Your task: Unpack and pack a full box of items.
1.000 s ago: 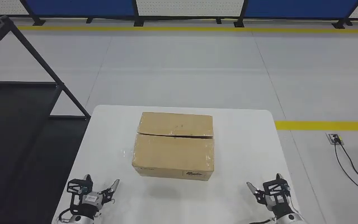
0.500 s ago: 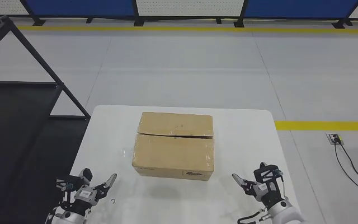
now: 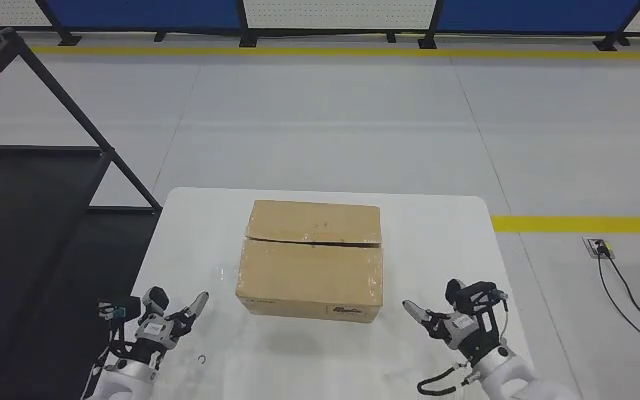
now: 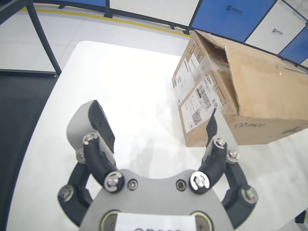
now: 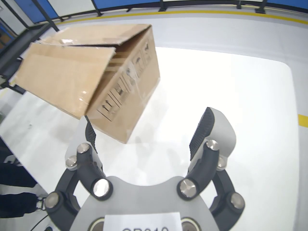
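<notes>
1. Both arms have come forward over the white table [image 3: 440,230] in the last second. They are now closer to the brown cardboard box [image 3: 311,260].
2. The right gripper [image 3: 450,302] has moved the most. It has come forward and slid in toward the box. The box's near corner is now just ahead of it, on its inner side.
3. The left gripper [image 3: 155,306] has come forward too, but it has stayed out to its own side. The box is ahead of it and off to its inner side, with bare table in between.
4. Both grippers have their fingers spread wide and hold nothing. The left wrist view shows this for the left gripper [image 4: 154,111]. The right wrist view shows it for the right gripper [image 5: 148,117].
5. The box has not moved. It sits in the middle of the table, between the two grippers and a little ahead of them. Neither gripper touches it.
6. The two top flaps are folded down, with a thin dark crack where they meet. In the right wrist view the near flap [image 5: 65,73] lifts a bit at its end. Clear tape hangs loose on the sides of the box.
7. I think the job is only starting. The box looks shut, and nothing has been taken out yet. The arms seem to be getting ready to open the flaps.
</notes>
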